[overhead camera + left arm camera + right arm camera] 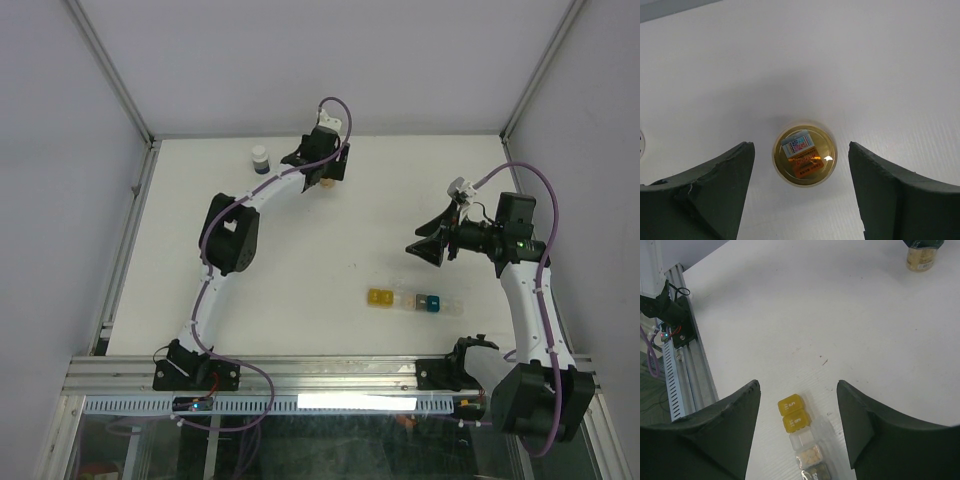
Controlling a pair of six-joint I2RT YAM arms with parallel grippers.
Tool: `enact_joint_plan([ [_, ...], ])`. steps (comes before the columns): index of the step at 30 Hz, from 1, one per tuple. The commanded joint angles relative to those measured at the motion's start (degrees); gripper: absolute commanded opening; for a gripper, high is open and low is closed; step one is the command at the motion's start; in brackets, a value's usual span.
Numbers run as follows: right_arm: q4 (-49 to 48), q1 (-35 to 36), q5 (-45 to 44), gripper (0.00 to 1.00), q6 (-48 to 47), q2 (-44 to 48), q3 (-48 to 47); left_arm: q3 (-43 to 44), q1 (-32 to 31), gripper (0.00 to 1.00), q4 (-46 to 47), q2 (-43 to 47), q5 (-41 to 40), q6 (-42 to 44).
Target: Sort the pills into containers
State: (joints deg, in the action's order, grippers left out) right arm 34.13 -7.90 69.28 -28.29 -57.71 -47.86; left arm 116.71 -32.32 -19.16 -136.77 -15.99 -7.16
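Left gripper stands wide, straddling the upright vial at the far bench, no contact. Right gripper hangs wide above the containers; pills lie in one clear compartment. Recommended: descend centred, close gently, avoid tipping.

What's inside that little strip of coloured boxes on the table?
One clear compartment of the containers holds a few tan pills. The yellow end's tinted plastic hides its contents, and the right wrist view cuts off the teal end.
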Motion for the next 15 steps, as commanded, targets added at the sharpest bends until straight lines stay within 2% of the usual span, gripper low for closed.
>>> enact_joint_plan([
  [1, -1.79, -0.09, 0.78, 0.66, 0.34, 0.23, -0.02, 4.41, -0.51, 0.76, 0.48, -0.94, -1.00, -0.21],
  [7, -1.94, -0.09, 0.64, 0.66, 0.34, 0.15, 0.13, 5.80, -0.51, 0.68, 0.11, -2.26, 0.71, -0.45],
  [10, -1.96, -0.08, 0.52, 0.66, 0.37, 0.17, 0.21, 5.58, -0.56, 0.59, -0.09, -1.93, 0.99, -0.49],
  [12, -2.05, -0.10, 0.52, 0.66, 0.34, 0.15, 0.22, 5.31, -0.55, 0.49, -0.18, -1.50, 1.18, -0.46],
  [15, -2.10, -0.10, 0.39, 0.66, 0.37, 0.39, 0.31, 4.69, -0.56, 0.27, -0.20, -0.13, 1.97, -0.35],
])
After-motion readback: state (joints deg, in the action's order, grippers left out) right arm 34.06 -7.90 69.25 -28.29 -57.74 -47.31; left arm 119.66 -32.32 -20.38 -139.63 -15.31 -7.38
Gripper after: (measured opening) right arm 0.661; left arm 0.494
